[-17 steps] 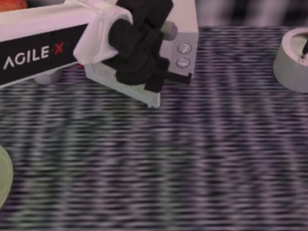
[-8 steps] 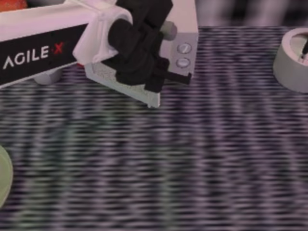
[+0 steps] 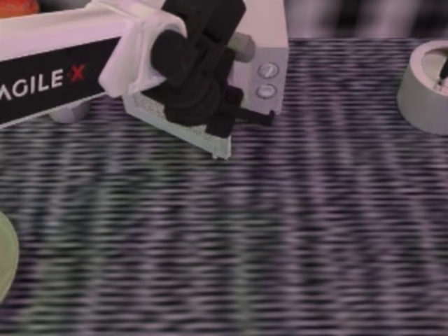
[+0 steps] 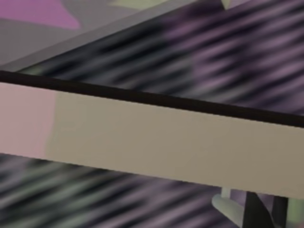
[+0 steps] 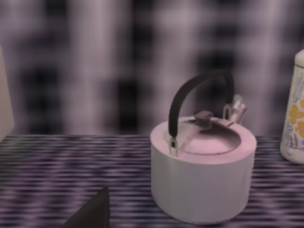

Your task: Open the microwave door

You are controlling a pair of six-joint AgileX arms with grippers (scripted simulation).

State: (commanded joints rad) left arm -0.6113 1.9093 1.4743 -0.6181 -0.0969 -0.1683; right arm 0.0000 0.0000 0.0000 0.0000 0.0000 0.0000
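Observation:
The light grey microwave (image 3: 269, 31) stands at the table's far edge, its two round knobs (image 3: 267, 71) facing the front in the top view. The microwave door (image 3: 204, 137) is swung partly out, slanting toward the front. My left gripper (image 3: 236, 120) sits over the door's free edge, shut on the handle. In the left wrist view the door's edge (image 4: 180, 142) crosses as a pale band, with the handle bar (image 4: 229, 207) passing behind a dark finger (image 4: 256, 214). Of my right gripper, only a dark fingertip (image 5: 92, 213) shows in the right wrist view.
A grey round pot (image 3: 425, 85) with a black arched handle stands at the far right, close ahead in the right wrist view (image 5: 202, 173). A flowered jug (image 5: 294, 114) is beside it. A green plate's rim (image 3: 5, 259) pokes in at the left edge.
My left arm has shifted slightly left with the handle, and the door's free edge has swung a little farther from the microwave.

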